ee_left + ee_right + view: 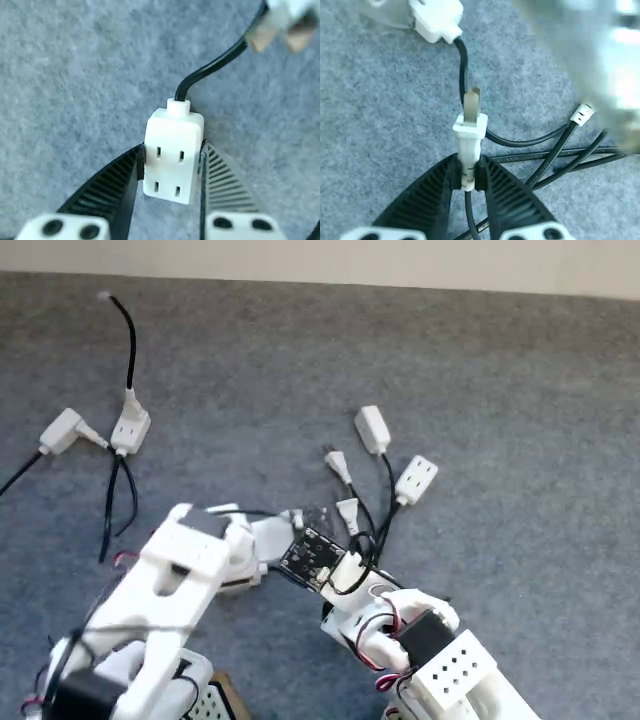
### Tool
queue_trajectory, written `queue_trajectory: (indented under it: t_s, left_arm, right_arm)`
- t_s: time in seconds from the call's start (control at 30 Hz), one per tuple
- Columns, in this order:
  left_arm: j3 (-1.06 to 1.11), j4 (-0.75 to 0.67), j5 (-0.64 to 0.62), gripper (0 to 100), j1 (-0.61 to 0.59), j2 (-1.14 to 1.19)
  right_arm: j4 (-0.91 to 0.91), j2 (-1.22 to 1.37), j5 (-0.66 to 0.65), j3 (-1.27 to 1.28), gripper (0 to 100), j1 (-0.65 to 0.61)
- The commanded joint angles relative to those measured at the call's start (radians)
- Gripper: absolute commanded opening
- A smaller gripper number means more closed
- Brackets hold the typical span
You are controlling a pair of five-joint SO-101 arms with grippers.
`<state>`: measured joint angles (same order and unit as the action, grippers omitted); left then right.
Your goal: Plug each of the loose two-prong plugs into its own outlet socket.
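Between the left gripper's [172, 159] black ribbed fingers sits a white rectangular plastic outlet block [174, 131]. It is pinched at both sides, its slots face the camera, and its black cord [210, 67] trails over the grey carpet-like table cover [65, 75]. The right gripper [468, 172] clamps a white two-prong plug [470, 131] by its body, prongs pointing away, beside loose black cables [560, 150]. Beyond both arms lie a second white outlet block [417, 480], a boxy white plug [372, 428] and a slim white plug [337, 465].
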<state>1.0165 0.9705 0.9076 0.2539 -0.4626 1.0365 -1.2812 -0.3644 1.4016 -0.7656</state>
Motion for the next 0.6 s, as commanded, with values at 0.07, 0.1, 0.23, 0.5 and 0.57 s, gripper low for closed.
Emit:
queue_trajectory:
  t_s: [0.07, 0.1, 0.23, 0.5, 0.57]
  left_arm:
    - [-0.189, -0.008, -0.043, 8, 0.062, 0.211]
    - [-0.200, -0.006, -0.043, 8, 0.070, 0.209]
    - [-0.259, 0.060, -0.077, 8, 0.127, 0.173]
    - [-0.283, 0.107, -0.169, 20, 0.140, 0.139]
    - [-0.283, 0.107, -0.170, 25, 0.104, 0.127]
  right_arm:
    - [-0.015, -0.010, -0.003, -0.005, 0.5, -0.010]
    - [-0.015, -0.010, -0.003, -0.005, 0.5, -0.010]
    - [-0.015, -0.010, -0.003, -0.005, 0.5, -0.010]
    - [-0.015, -0.010, -0.003, -0.005, 0.5, -0.008]
    - [-0.015, -0.010, -0.003, -0.005, 0.5, -0.008]
